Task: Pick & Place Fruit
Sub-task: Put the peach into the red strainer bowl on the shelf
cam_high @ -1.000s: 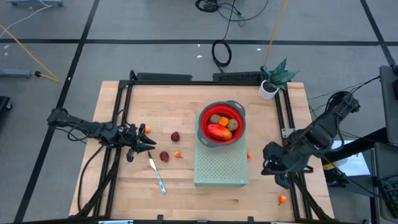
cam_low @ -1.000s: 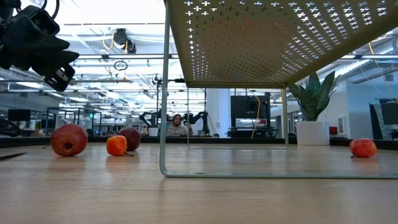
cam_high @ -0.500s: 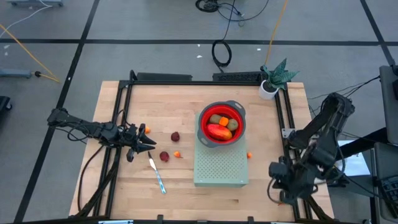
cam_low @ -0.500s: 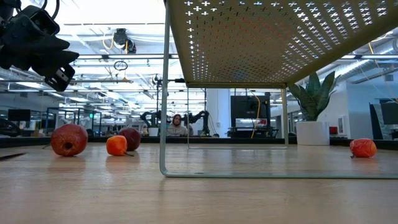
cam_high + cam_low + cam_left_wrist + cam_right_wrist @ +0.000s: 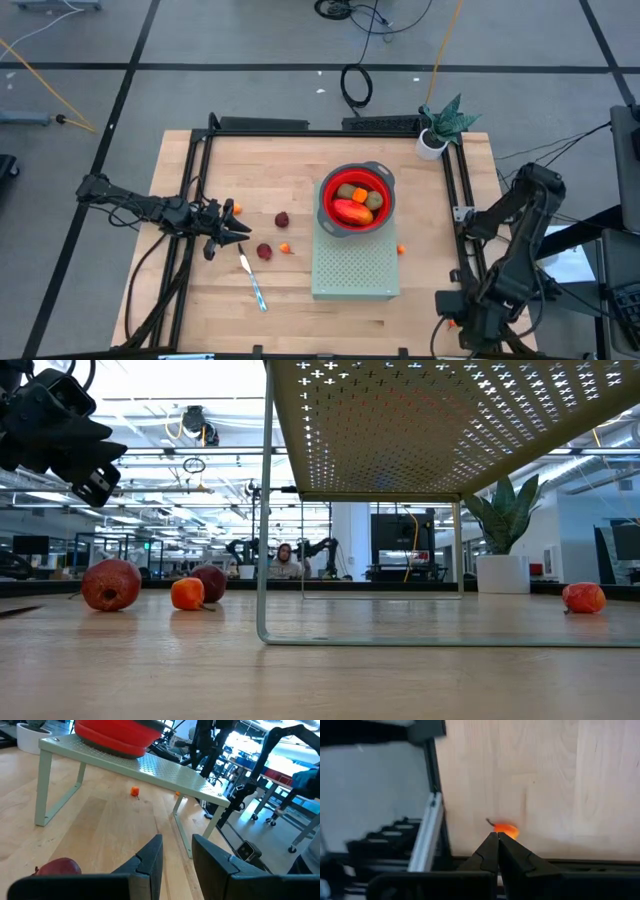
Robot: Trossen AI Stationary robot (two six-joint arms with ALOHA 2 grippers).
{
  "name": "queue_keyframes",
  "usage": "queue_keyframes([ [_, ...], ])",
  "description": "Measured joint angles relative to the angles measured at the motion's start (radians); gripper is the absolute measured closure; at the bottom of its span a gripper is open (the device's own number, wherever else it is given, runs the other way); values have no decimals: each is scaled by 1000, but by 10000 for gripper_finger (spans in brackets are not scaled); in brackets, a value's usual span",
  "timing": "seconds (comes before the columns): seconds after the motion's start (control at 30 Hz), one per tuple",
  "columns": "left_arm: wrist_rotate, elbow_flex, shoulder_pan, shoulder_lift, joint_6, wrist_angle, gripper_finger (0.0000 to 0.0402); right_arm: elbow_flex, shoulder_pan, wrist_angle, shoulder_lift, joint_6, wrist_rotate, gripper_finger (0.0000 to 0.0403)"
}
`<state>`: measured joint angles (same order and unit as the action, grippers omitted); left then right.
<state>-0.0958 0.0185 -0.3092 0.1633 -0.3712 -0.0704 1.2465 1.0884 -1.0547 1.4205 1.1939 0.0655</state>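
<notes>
target: tiny orange ball (image 5: 506, 830) lying at lower right of the high frame, near the surface (image 5: 300, 180) edge | handling: likely light, round, prone to rolling, best pinched across its middle | right pincer (image 5: 497, 838) hovering just above it, fingers clenched together, grasping nothing | left pincer (image 5: 176, 851) waiting at left, slightly parted, empty

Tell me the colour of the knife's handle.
Light blue; the knife shows best in the high view.

Open tabletop (image 5: 420, 300) beside the perforated stand (image 5: 352, 268).
</notes>
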Motion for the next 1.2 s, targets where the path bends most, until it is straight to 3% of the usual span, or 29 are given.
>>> queue_keyframes([
  [0.17,0,0,0,0,1,0,300,0,0,-40,52,-148,46,402],
  [0.57,0,0,0,0,-20,0,300,0,-7,-79,82,-633,40,399],
  [0.93,0,0,0,0,-31,0,300,-128,-48,91,82,-773,83,399],
  [1.2,0,0,0,0,-35,0,300,-181,-48,105,82,-903,95,398],
])
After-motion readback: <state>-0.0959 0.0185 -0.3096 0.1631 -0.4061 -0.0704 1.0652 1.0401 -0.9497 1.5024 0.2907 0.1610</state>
